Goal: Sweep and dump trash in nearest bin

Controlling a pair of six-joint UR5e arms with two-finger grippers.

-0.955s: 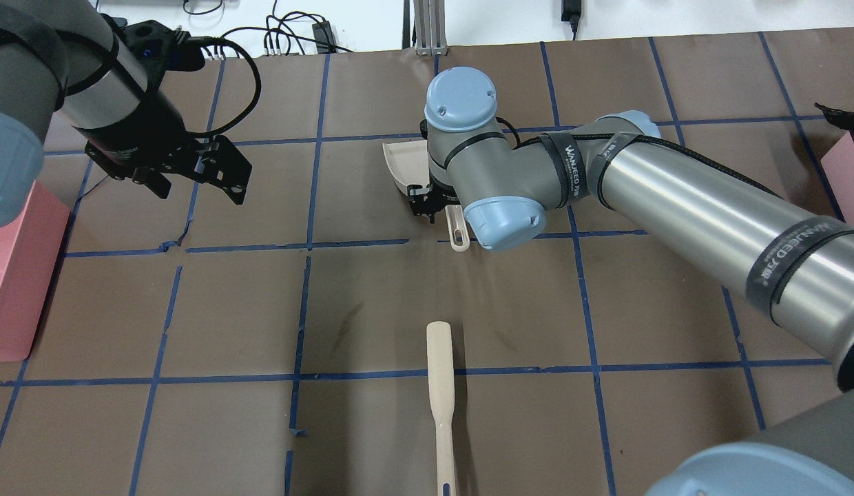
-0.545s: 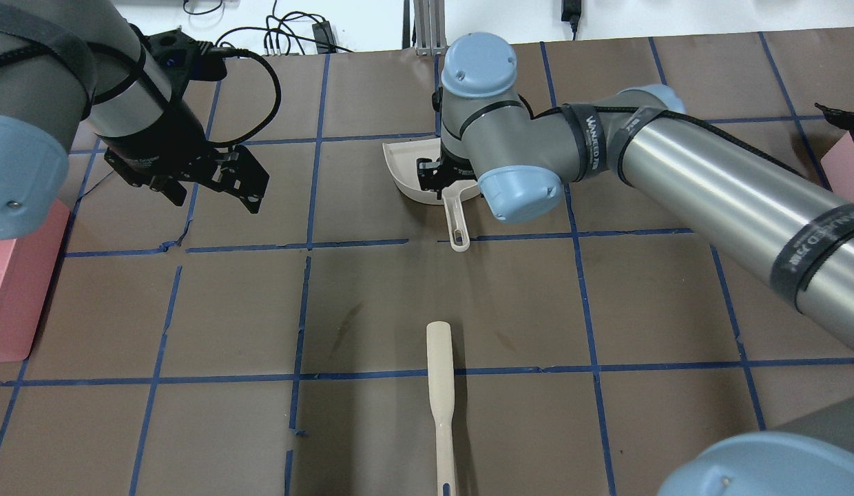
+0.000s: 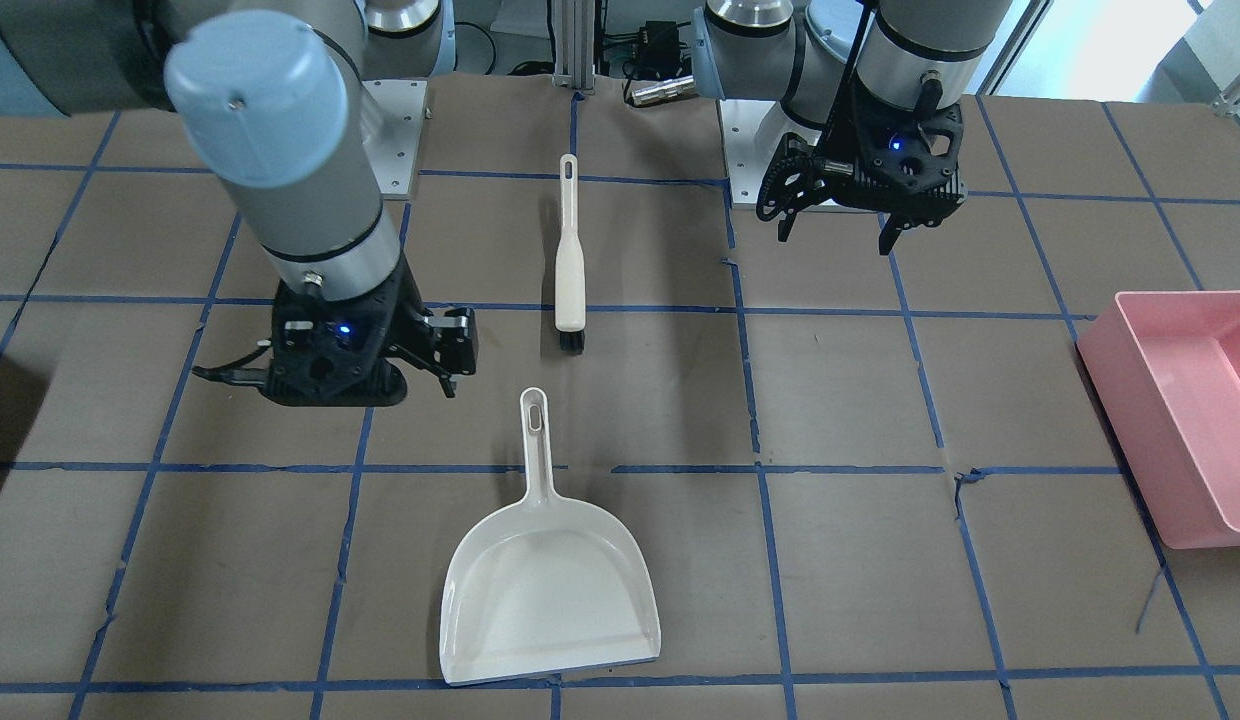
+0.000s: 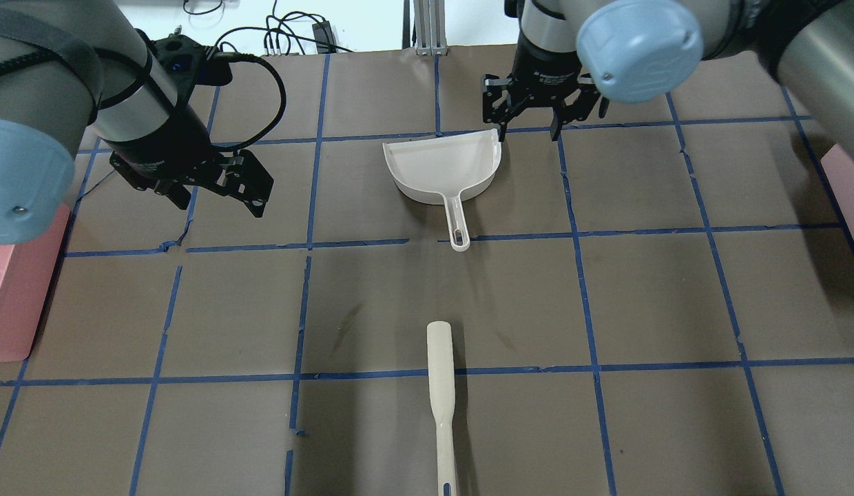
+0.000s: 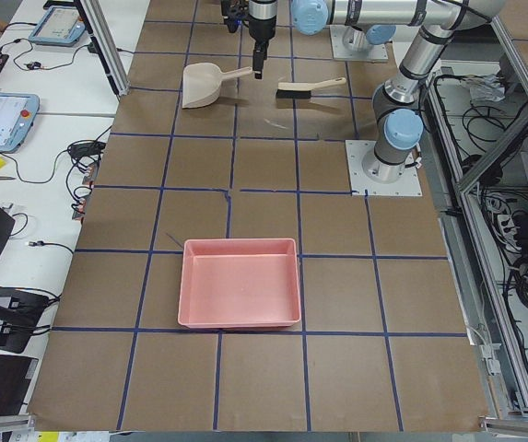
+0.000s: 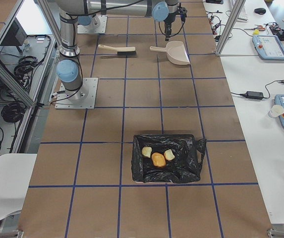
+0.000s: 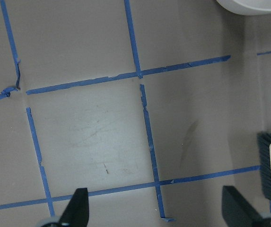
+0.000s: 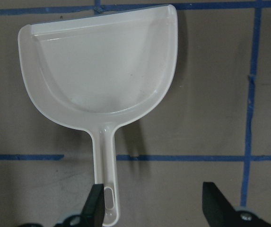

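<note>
trash: orange-brown rounded lump and two pale yellow torn chunks sat in the black-bag-lined bin at my right end of the brown paper worktop, lump between the chunks.
white plastic dustpan: lay flat mid-worktop, handle towards my base.
beige-handled brush with black bristles: lay flat nearer my base, bristle end facing the dustpan handle, apart from it.
right pincer: spread wide, gripping nothing, up off the worktop near the dustpan, not touching.
left pincer: spread wide, gripping nothing, above bare worktop, well apart from the dustpan.
pink rectangular plastic bin: at my left end.
</note>
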